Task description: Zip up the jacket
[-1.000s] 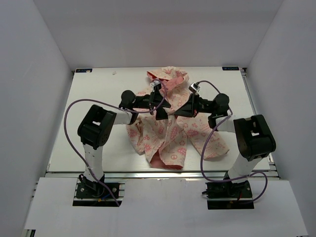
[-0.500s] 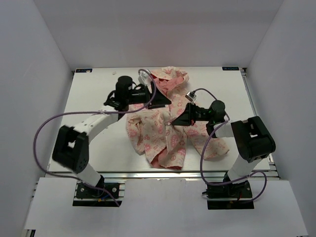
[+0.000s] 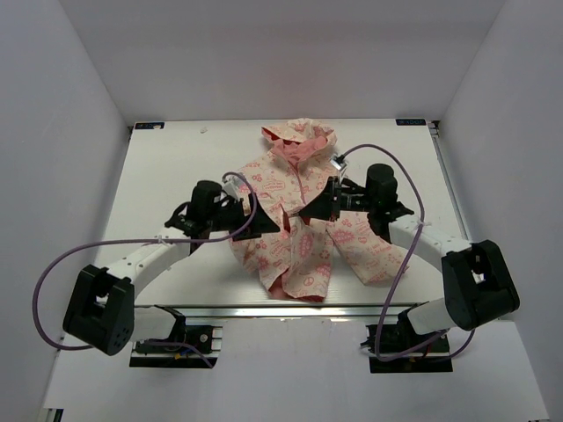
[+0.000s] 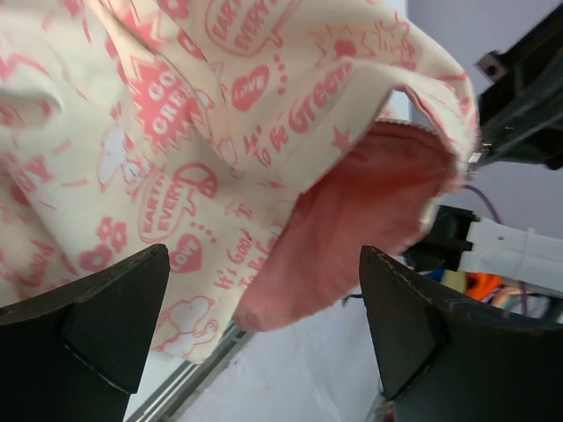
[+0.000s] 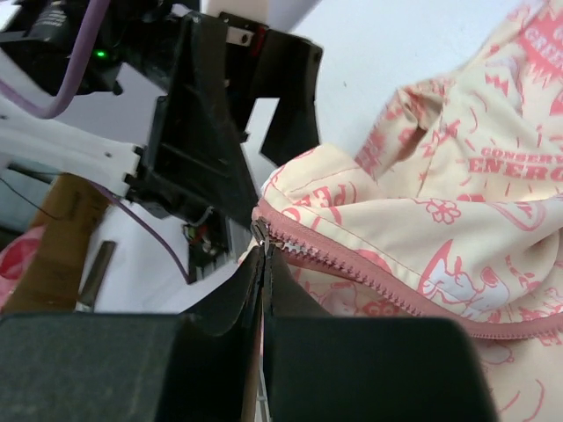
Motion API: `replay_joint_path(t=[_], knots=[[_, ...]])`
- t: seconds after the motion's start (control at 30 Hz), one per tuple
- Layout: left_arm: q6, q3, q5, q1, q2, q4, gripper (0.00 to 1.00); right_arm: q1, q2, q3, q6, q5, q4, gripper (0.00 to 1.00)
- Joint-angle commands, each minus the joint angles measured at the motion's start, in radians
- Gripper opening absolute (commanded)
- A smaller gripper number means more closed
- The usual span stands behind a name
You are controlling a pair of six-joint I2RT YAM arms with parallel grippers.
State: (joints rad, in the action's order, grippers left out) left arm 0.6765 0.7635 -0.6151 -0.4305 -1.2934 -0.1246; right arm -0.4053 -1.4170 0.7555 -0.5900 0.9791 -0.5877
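Observation:
The jacket (image 3: pixel 303 224), cream with pink print, lies spread in the middle of the table with its hood (image 3: pixel 301 139) at the far end. My right gripper (image 3: pixel 304 211) is shut on the end of the pink zipper strip (image 5: pixel 378 286). The fingertips (image 5: pixel 274 264) pinch the metal zipper end and hold that front edge lifted. My left gripper (image 3: pixel 266 225) is open, just left of the jacket's front opening, with nothing between its fingers (image 4: pixel 97 325). It faces cream fabric (image 4: pixel 176 132) and a fold of pink lining (image 4: pixel 369 202).
White walls enclose the table (image 3: pixel 167 176) on the left, right and back. The table's metal front rail (image 3: pixel 290 308) runs below the jacket's hem. My left gripper's black body (image 5: pixel 198 141) shows close behind the zipper end in the right wrist view.
My left arm has pulled back from beside the hood, toward me, to the jacket's left front panel. The jacket lies spread out much as before. My right gripper has stayed shut on the zipper end.

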Motion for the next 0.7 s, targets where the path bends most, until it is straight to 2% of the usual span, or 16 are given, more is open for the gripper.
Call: replay_joint_path(t=[0.0, 0.2, 0.33, 0.67], knots=[[0.130, -0.084, -0.058, -0.005, 0.101, 0.239, 0.98, -0.053, -0.005, 0.050, 0.145, -0.079, 0.192, 0.00], [0.146, -0.113, 0.014, -0.005, 0.178, 0.175, 0.97, -0.087, 0.004, 0.042, 0.159, -0.134, 0.238, 0.00], [0.172, -0.121, 0.055, -0.005, 0.238, 0.204, 0.95, -0.128, 0.029, 0.030, 0.176, -0.174, 0.262, 0.00], [0.204, -0.135, -0.017, -0.025, 0.140, 0.342, 0.85, -0.145, 0.056, 0.027, 0.164, -0.194, 0.247, 0.00]])
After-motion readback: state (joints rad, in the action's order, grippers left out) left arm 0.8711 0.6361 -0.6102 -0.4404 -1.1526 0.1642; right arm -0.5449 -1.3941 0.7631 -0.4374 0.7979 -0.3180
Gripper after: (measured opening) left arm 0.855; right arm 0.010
